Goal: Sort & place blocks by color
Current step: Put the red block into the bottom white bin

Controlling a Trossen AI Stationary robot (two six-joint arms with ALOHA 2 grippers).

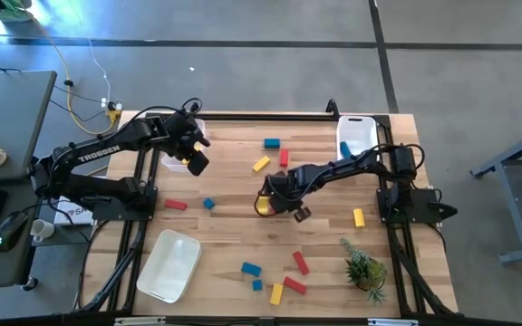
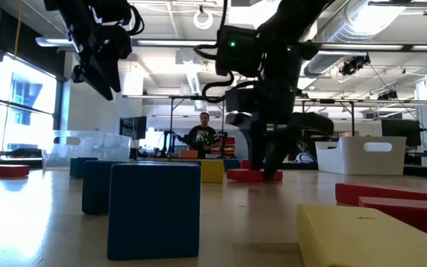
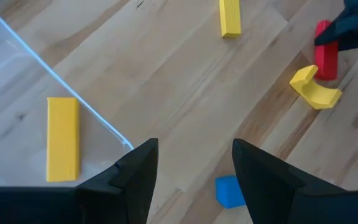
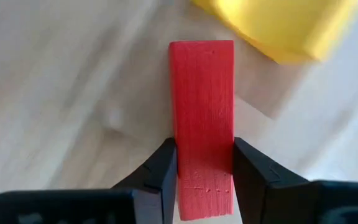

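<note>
Red, yellow and blue blocks lie scattered on the wooden table (image 1: 234,226). My right gripper (image 4: 204,168) is down at the table's middle (image 1: 268,194), shut on a red bar (image 4: 202,106), right beside a yellow arch block (image 1: 261,207). My left gripper (image 3: 194,165) is open and hangs in the air over the edge of a clear container (image 1: 191,136) at the far left. One yellow bar (image 3: 63,138) lies flat inside that container. A blue cube (image 3: 230,191) rests on the table below the left fingers. My right gripper pinches the red bar near one end (image 4: 202,158), one finger on each long side. The fingers come from above, pointing down, and lie across the bar. In the low view the bar (image 2: 245,175) lies flat on the table under the fingers.
A white tray (image 1: 169,264) sits near left, a white bin (image 1: 356,136) far right, a small green plant (image 1: 365,269) near right. Loose blocks: blue (image 1: 271,143), yellow (image 1: 261,164) and red (image 1: 284,158) far of centre; several more near the front edge (image 1: 276,281).
</note>
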